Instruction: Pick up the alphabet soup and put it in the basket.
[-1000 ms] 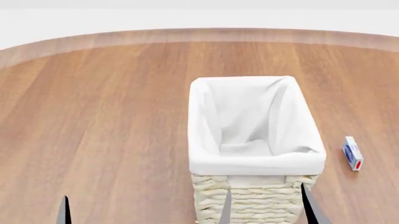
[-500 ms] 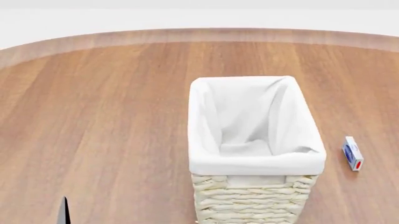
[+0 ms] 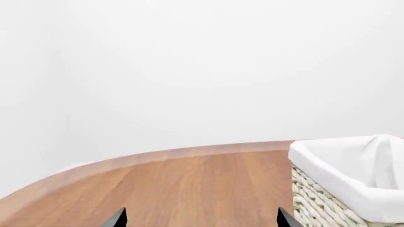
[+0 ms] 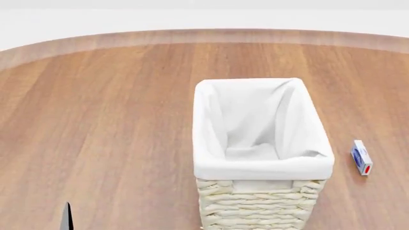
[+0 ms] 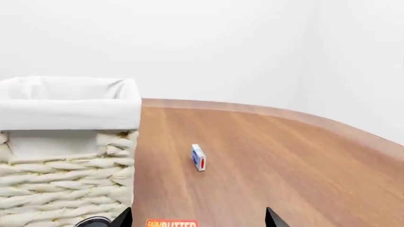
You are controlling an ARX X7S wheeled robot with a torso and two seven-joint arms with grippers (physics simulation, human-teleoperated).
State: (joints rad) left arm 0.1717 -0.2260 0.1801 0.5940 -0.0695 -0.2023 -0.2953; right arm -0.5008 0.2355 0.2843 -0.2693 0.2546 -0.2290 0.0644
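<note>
Both sets of jaws stand spread and empty, low at the near edge of the bench [image 4: 96,120]. Beyond them the basket [image 4: 262,167] waits, liner open to receive. The dark top of a can shows at the bottom edge of the right wrist view; a small box [image 5: 198,157] lies farther right.

A wooden table [image 4: 115,120] carries the basket [image 4: 262,201] and a small box [image 4: 361,157].

We see only our dark, pointed fingertips [image 3: 117,218], black with grey edges, thin and wedge-shaped, without markings.
</note>
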